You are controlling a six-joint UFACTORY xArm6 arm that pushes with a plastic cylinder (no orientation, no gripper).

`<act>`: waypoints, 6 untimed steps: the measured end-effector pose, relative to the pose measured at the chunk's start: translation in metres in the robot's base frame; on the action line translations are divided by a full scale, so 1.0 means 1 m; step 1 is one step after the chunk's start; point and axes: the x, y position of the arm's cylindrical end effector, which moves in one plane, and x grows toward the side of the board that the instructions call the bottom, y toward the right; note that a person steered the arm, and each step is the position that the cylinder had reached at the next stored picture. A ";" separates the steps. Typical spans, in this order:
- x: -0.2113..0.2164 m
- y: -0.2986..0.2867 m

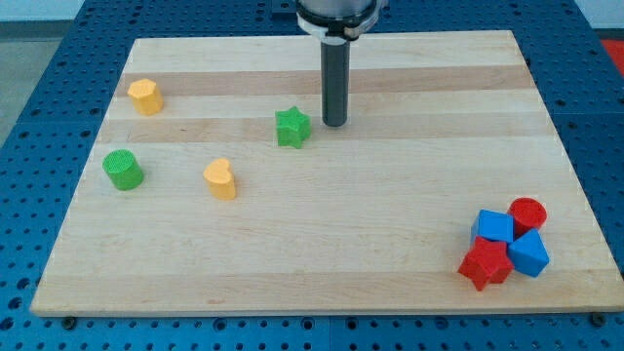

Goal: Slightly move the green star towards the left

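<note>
- Nearest the camera, at lower right, a red star-shaped block (485, 263) huddles with two blue blocks (493, 227) and a red cylinder (527, 213).
- Small green star-shaped block (292, 127) sits just above frame centre on the wooden board (390, 195).
- My tip (334, 123), a bare rod with nothing to open or close, stands just right of it, apparently not touching.
- Likely light, rigid, easily spun; push its right side squarely.
- Arm is cropped at the top.

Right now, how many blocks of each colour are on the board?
Yellow: 2, and
Green: 2, green star and green cylinder
Blue: 2, and
Red: 2, and
Total: 8
My tip sits right of the star.
</note>
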 end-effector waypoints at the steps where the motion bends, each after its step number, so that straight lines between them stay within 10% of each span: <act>1: 0.026 -0.010; 4: 0.065 -0.110; 6: -0.021 -0.060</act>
